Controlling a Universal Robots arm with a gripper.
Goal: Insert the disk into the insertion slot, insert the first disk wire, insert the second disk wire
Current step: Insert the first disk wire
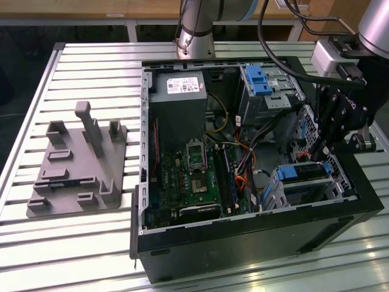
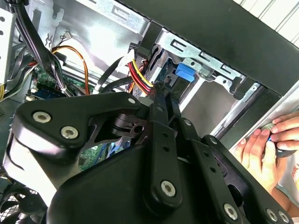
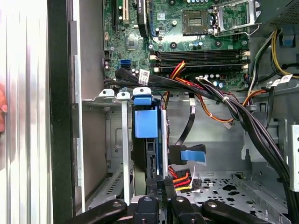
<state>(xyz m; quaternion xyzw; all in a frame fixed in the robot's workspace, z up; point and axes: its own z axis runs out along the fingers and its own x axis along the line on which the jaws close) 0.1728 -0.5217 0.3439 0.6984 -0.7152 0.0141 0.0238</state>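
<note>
Leaving the grey stand (image 1: 79,161) untouched on the exterior view's left and passing over the circuit board (image 1: 194,173). Working further right, close to the disk (image 1: 302,172), already sitting inside the slot (image 1: 284,194). Pinching the red-and-yellow wire (image 3: 181,176) at its plug with the gripper (image 3: 161,186), jaws seemingly clenched on it. Risking a crooked push, bending the plug's contacts or snagging the black cables (image 3: 243,116) nearby.

Gripper (image 2: 164,91), tips closed, beside red-yellow wires (image 2: 140,77); blue tab (image 2: 184,72) at the slot (image 2: 211,73); hand (image 2: 267,150) outside the case (image 2: 210,32).
</note>
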